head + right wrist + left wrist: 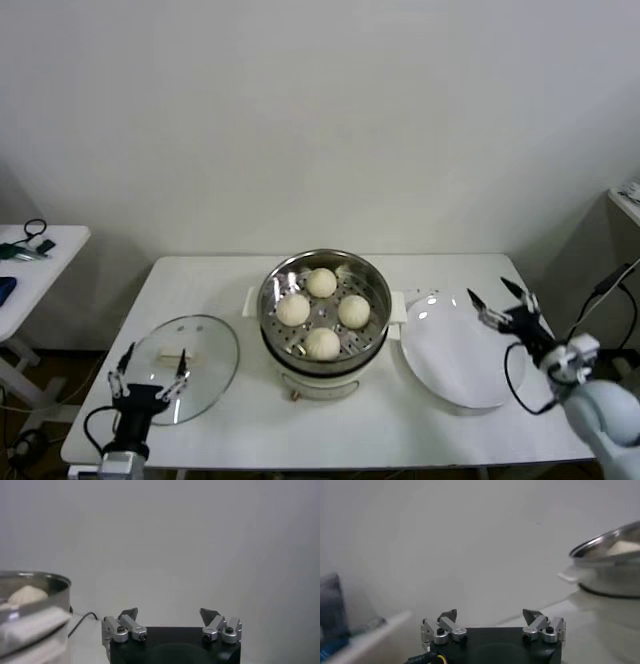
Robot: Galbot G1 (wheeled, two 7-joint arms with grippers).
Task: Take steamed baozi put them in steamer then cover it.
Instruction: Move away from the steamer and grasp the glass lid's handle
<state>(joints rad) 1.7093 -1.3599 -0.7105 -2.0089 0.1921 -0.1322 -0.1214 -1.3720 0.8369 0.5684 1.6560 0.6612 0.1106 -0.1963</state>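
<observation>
Four cream-white steamed baozi (322, 312) sit on the perforated tray inside the shiny steel steamer (275, 285) at the table's middle. The steamer also shows in the left wrist view (605, 555) and in the right wrist view (47, 582). The glass cover (205, 375) with its cream handle lies flat on the table to the steamer's left. My left gripper (150, 370) is open and empty just over the cover's near edge; it also shows in the left wrist view (490, 615). My right gripper (497, 296) is open and empty over the white plate's far right side; it also shows in the right wrist view (169, 614).
A flat white plate (455, 355) lies right of the steamer. A side table (40, 262) with small items stands at the far left. The white table (220, 272) ends beyond both grippers.
</observation>
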